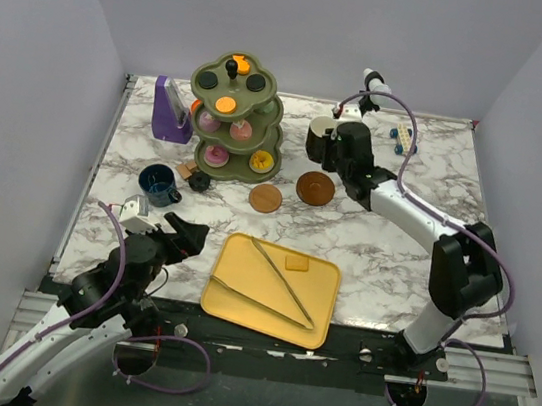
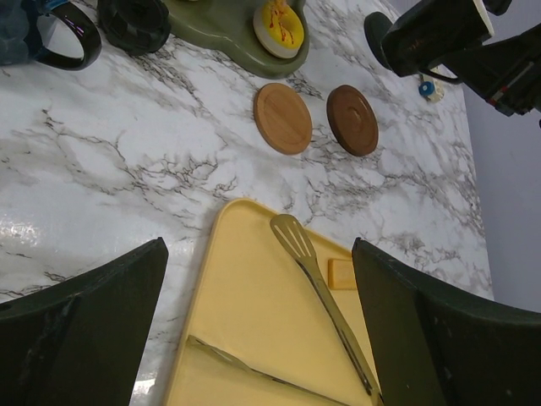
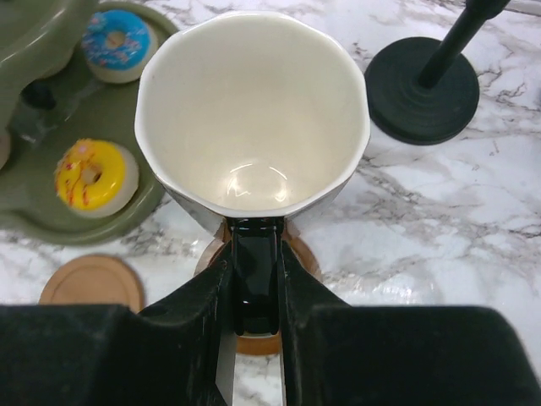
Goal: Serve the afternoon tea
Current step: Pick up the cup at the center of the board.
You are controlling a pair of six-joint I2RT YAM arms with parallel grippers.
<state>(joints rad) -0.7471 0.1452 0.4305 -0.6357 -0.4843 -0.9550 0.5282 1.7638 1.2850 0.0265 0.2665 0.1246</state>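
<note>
On the marble bench (image 1: 386, 249), treats (image 3: 91, 176) fill the green stand (image 3: 34, 216). My right claw (image 3: 254, 279) pinches the black mug (image 3: 254, 110); my left claw (image 2: 258, 245) is spread. Both coasters (image 1: 266, 198) are bare.

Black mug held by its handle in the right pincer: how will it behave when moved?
The mug looks glazed and rigid, so probably slick and chip-prone. The right pincer clamps only the handle, so it may pivot or tilt. Empty, so likely light.

Right hand (image 3: 255, 281) pinches the cream-lined mug (image 3: 254, 110) by its handle, over a coaster (image 3: 254, 345).
</note>
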